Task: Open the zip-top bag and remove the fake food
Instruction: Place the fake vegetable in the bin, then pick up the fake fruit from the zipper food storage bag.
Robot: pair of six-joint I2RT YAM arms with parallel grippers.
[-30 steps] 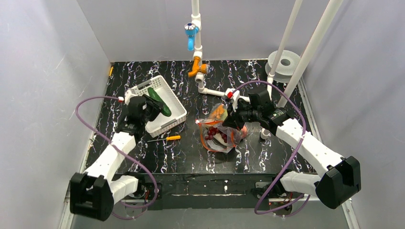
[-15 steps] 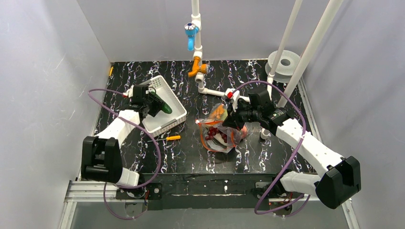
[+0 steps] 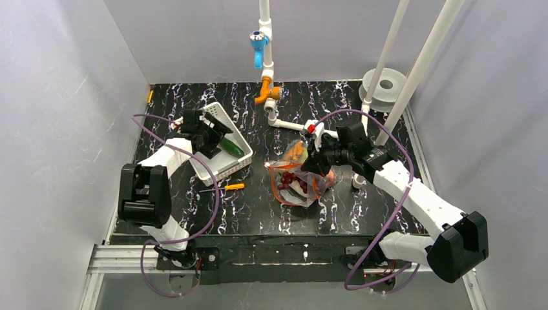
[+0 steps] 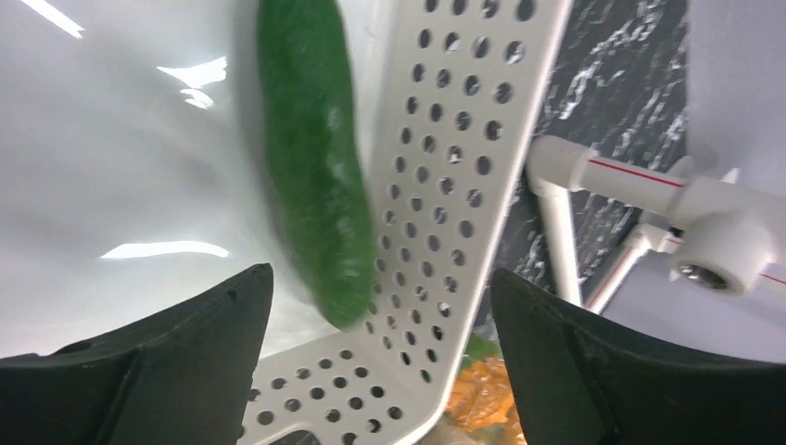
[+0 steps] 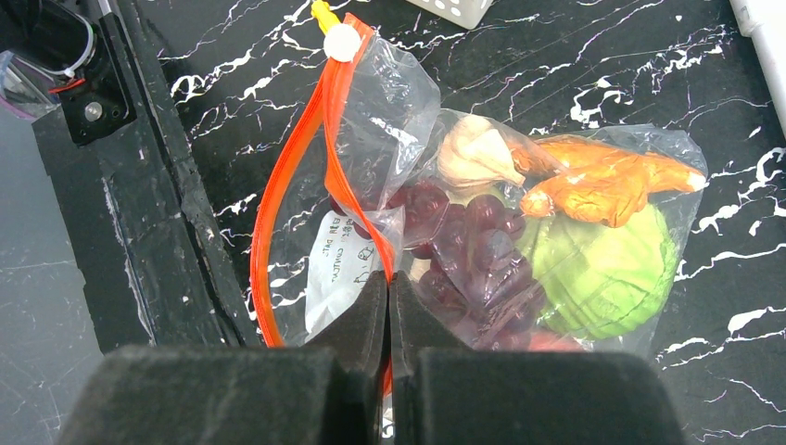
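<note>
Step in hand: unloading. The cucumber [image 4: 310, 176] lies in the white basket [image 3: 238, 163] toward the table's far-left corner, with the left gripper [image 4: 378, 287] spread and empty over it. The zip-top bag [image 3: 298, 174] sits at table centre, its mouth pinched by the right gripper [image 5: 388, 306]; grapes [image 5: 463, 241] and a green vegetable [image 5: 598, 269] are inside. Next, likely: the left gripper closes on the cucumber.

White arm links [image 3: 420, 197], black joints [image 3: 459, 245], looping purple cables [image 3: 336, 113], black wedge-shaped claw fingers [image 4: 167, 362]

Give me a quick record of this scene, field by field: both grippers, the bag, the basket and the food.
left gripper: open, over white basket
cucumber: lying in the basket, not gripped
right gripper: shut on zip-top bag at its orange strip
inside bag: grape bunch, green vegetable, orange piece, white piece
</note>
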